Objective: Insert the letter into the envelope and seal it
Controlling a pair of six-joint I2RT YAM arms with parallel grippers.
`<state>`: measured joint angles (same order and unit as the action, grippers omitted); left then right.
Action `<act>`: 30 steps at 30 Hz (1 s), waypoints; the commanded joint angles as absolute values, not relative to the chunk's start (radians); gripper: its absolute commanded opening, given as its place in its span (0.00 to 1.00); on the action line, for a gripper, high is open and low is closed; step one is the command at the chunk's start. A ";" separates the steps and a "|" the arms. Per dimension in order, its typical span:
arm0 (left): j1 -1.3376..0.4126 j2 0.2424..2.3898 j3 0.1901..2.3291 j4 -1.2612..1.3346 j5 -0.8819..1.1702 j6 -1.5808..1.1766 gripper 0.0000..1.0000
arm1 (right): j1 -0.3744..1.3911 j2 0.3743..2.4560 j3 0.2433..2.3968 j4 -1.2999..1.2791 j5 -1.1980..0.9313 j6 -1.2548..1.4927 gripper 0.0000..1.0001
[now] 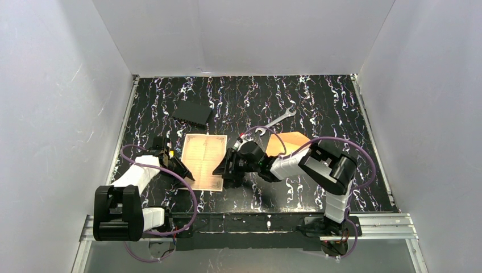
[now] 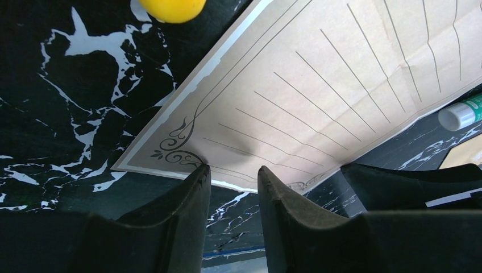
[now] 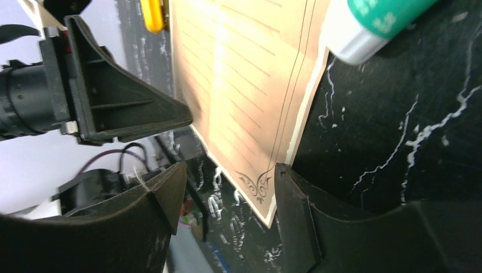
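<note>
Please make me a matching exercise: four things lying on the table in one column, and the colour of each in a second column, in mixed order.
Things:
1. letter
2. envelope
3. wrench
4. flat rectangular object

Colours:
A. black
B. silver
C. orange-brown
D. cream with a darker border

Pairs: 1-D, 2-C, 3-B, 4-A

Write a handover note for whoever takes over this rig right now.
Left end effector: open, at the letter's near left corner.
Right end effector: open, the near right corner between its fingers.
Letter lies open on the table; envelope apart, to its right.
Done: nothing yet, letter not in the envelope.
Left: grasp, insert, seal.
</note>
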<state>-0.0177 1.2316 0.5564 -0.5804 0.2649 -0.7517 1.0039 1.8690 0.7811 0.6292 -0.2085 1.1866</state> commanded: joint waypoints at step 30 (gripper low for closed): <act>-0.023 1.387 0.618 -0.590 0.326 -0.704 0.32 | 0.781 2.144 1.569 -0.268 -0.163 0.709 0.71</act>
<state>-0.0174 1.3537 0.6220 -0.6144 0.3061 -0.7101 0.7788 2.1090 1.5169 -0.2188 -0.1055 0.7284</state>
